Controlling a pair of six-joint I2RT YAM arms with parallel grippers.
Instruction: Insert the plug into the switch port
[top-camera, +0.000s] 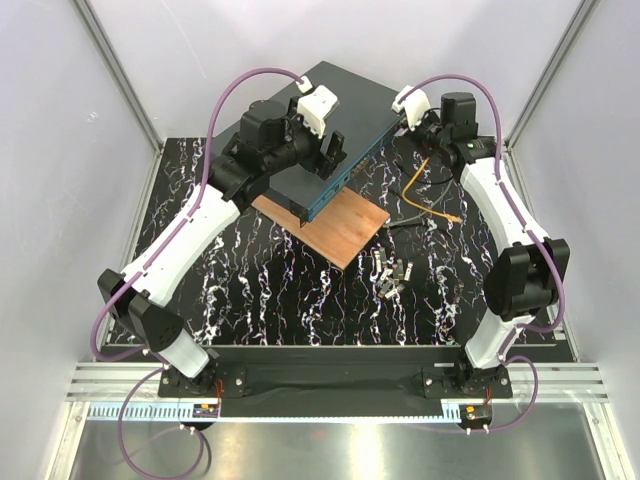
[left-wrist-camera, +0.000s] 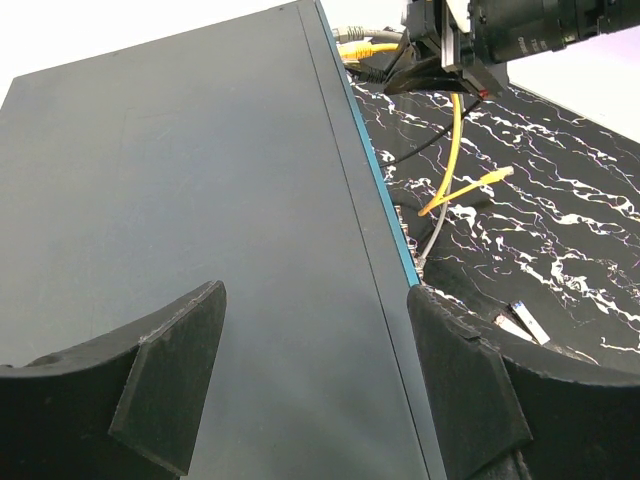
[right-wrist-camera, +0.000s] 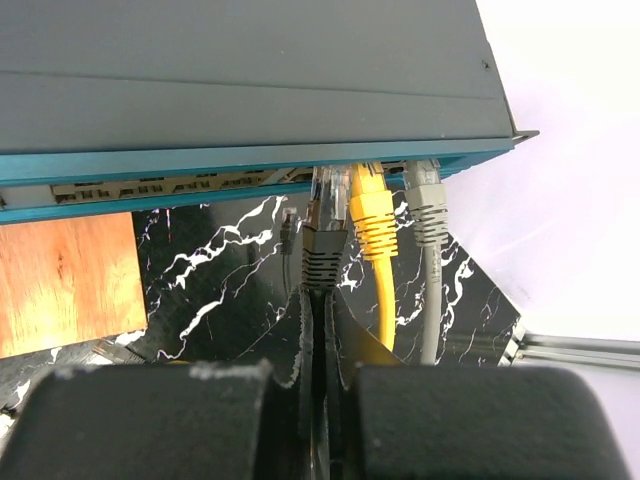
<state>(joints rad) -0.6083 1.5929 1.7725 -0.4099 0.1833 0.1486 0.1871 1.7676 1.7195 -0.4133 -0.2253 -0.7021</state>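
Print on the pale strip of switch ports (right-wrist-camera: 180, 188) along the teal face is too small to read. The switch (top-camera: 350, 90) lies slantwise by the worktop's (top-camera: 300, 300) far edge, its near end on a wooden board (top-camera: 330, 225). The plug (left-wrist-camera: 497, 176) is up at that face. The left gripper (left-wrist-camera: 315, 335) hangs spread above the switch top, grasping nothing. The right gripper (right-wrist-camera: 318, 305) is clenched just below a dark-booted connector (right-wrist-camera: 322, 250), beside a yellow connector (right-wrist-camera: 372, 215) and a grey connector (right-wrist-camera: 428, 205) at the face.

Shut R pincer (right-wrist-camera: 318, 312) under dk plug (right-wrist-camera: 324, 240), yellow plug (right-wrist-camera: 372, 215) beside, teal switch front (right-wrist-camera: 150, 165)
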